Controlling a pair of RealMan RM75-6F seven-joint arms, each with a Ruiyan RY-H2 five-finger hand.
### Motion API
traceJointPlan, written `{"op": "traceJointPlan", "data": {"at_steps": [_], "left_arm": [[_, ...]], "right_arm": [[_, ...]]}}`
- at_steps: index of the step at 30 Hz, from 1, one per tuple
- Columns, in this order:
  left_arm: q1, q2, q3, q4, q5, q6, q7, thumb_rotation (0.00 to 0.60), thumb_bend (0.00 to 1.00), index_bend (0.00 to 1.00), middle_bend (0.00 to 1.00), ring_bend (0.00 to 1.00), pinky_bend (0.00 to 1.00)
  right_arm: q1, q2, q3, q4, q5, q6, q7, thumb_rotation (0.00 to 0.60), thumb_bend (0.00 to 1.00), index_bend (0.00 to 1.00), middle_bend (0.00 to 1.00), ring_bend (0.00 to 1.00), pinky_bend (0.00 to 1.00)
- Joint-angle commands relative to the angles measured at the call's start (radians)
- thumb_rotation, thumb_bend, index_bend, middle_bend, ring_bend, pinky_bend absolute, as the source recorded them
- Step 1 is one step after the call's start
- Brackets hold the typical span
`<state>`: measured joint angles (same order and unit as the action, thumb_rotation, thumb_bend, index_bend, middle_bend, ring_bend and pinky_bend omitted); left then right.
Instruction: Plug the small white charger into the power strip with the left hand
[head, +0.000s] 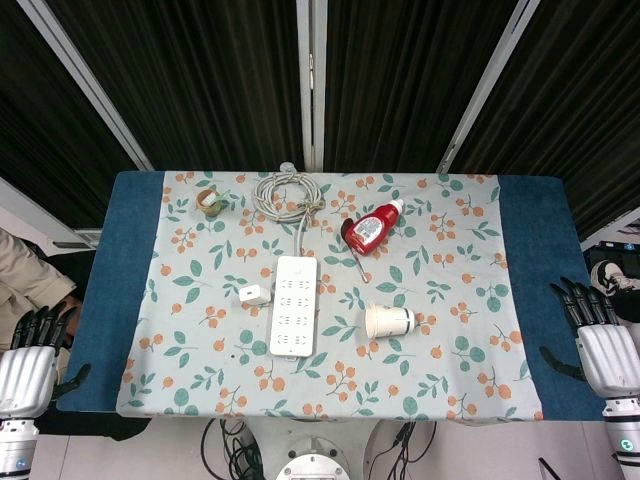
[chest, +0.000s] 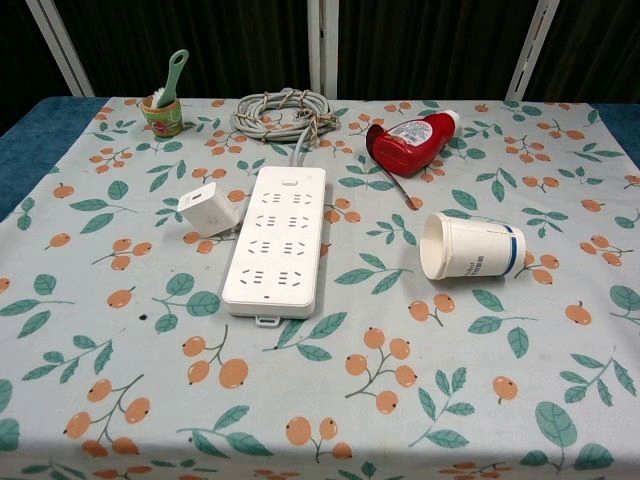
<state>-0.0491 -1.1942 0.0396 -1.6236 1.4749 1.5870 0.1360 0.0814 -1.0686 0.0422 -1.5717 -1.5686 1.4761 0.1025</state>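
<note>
Centrally on the floral-clothed worktop (head: 130, 300) lies the power strip (head: 293, 305), its cord coiled (head: 287, 192) beyond it. Just left of the strip, not touching it, sits the small white charger (head: 254, 295). Right of the strip a paper cup (head: 389, 321) lies tipped over, with a red bottle (head: 372, 229) farther back. Both the left robot hand (head: 30, 360) and the right robot hand (head: 600, 345) hang off the worktop's edges, well away from the strip, fingers spread, holding nothing.

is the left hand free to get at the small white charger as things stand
Probably yes: the left hand holds nothing, and the charger lies on the left side of the power strip, with only bare tablecloth between hand and charger.
</note>
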Motion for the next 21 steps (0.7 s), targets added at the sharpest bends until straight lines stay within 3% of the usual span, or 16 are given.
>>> {"op": "traceJointPlan", "data": {"at_steps": [1,7,11,17,21], "left_arm": [[0.002,0.0,-0.005,-0.006,-0.001,-0.004,0.003,0.6,0.21,0.1,0.03,0.0,0.0],[-0.014,-0.008,-0.032,-0.025,0.0,-0.023,0.001,0.6,0.21,0.1,0.04,0.0,0.0],[-0.066,-0.02,-0.061,-0.05,0.009,-0.086,-0.004,0.6,0.21,0.12,0.11,0.0,0.0],[-0.224,-0.091,-0.133,-0.06,0.023,-0.262,-0.044,0.6,0.2,0.18,0.18,0.0,0.0],[-0.345,-0.161,-0.177,-0.024,-0.028,-0.434,-0.07,0.6,0.2,0.19,0.19,0.0,0.0]], "right_arm": [[0.004,0.001,0.001,-0.002,0.001,-0.006,0.001,0.6,0.15,0.0,0.0,0.0,0.0],[-0.001,0.001,0.001,0.003,0.002,0.007,0.011,0.6,0.15,0.0,0.0,0.0,0.0],[-0.002,0.002,0.003,0.007,-0.003,0.017,0.017,0.6,0.15,0.0,0.0,0.0,0.0],[0.014,0.005,0.013,0.002,-0.007,0.012,0.015,0.6,0.15,0.0,0.0,0.0,0.0],[0.026,0.015,0.017,-0.011,-0.009,0.0,0.006,0.6,0.15,0.0,0.0,0.0,0.0]]}}
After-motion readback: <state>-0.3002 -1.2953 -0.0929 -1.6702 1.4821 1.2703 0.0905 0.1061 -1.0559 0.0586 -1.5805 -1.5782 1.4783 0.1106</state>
